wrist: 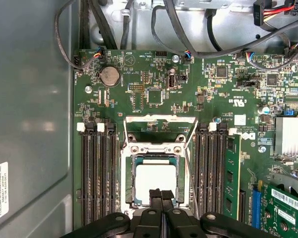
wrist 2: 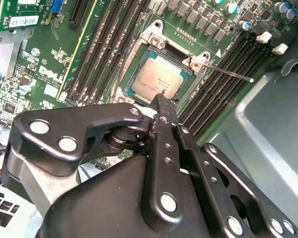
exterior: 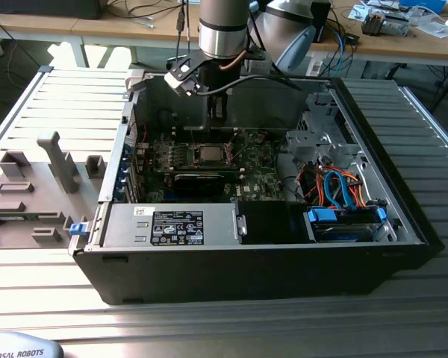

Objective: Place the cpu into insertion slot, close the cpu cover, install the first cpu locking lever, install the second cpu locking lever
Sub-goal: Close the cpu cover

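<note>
Inside the open computer case [exterior: 246, 276], on the green circuit board [wrist: 154, 79], the gripper [wrist: 161, 193] is held clenched and empty over the insertion slot [wrist: 152, 148], where the cpu [wrist: 151, 178] is already seated, while the cpu cover [wrist: 161, 118] is left raised and a locking lever [wrist 2: 233, 74] unlatched.

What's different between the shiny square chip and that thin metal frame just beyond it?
The cpu is a solid plate; the cpu cover is a thin frame with the green board showing through its window. The cpu lies flat in the insertion slot; the cpu cover is swung open, off the slot. The cpu cover's outline looks a little wider than the cpu. Both are square and silvery metal.
</note>
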Tool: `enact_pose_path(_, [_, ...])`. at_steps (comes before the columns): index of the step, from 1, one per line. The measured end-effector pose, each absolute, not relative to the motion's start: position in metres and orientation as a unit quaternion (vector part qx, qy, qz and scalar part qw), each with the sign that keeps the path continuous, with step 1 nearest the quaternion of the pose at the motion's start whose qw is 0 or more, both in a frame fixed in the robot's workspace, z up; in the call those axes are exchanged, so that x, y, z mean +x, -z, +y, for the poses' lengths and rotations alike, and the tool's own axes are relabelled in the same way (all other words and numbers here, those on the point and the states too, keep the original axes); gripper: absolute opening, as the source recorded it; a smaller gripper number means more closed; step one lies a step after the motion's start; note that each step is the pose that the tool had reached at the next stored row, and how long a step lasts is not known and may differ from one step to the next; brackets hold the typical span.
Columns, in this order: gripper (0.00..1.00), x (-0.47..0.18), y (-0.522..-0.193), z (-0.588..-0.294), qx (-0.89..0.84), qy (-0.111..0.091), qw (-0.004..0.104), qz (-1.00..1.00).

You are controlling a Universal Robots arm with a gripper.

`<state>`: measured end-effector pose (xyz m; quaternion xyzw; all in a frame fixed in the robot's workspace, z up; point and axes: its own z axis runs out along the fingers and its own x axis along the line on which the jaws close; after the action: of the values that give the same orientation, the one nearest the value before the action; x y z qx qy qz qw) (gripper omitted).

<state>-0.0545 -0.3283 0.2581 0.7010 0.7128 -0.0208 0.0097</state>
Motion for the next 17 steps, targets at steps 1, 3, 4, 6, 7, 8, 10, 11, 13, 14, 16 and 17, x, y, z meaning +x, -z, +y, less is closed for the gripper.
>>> enact_pose_path(1, [0.11, -0.055, -0.258, -0.328, 0.701, 0.021, 0.01, 0.713])
enact_pose_path(3, [0.11, -0.054, -0.258, -0.328, 0.701, 0.021, 0.01, 0.713])
enact_pose_path(4, [0.11, -0.054, -0.258, -0.328, 0.701, 0.021, 0.01, 0.713])
enact_pose_path(6, [0.11, -0.053, -0.258, -0.328, 0.701, 0.021, 0.01, 0.713])
enact_pose_path(7, [0.11, -0.052, -0.258, -0.328, 0.701, 0.021, 0.01, 0.713])
enact_pose_path(8, [0.11, -0.051, -0.258, -0.328, 0.701, 0.021, 0.01, 0.713])
enact_pose_path(10, [0.11, -0.049, -0.258, -0.328, 0.701, 0.021, 0.01, 0.713])
enact_pose_path(11, [0.11, -0.048, -0.258, -0.328, 0.701, 0.021, 0.01, 0.713])
enact_pose_path(13, [0.11, -0.046, -0.259, -0.328, 0.701, 0.021, 0.01, 0.713])
enact_pose_path(14, [0.11, -0.043, -0.259, -0.328, 0.701, 0.021, 0.01, 0.713])
enact_pose_path(16, [0.11, -0.038, -0.259, -0.328, 0.701, 0.021, 0.01, 0.712])
enact_pose_path(17, [0.11, -0.037, -0.259, -0.328, 0.701, 0.021, 0.01, 0.712])
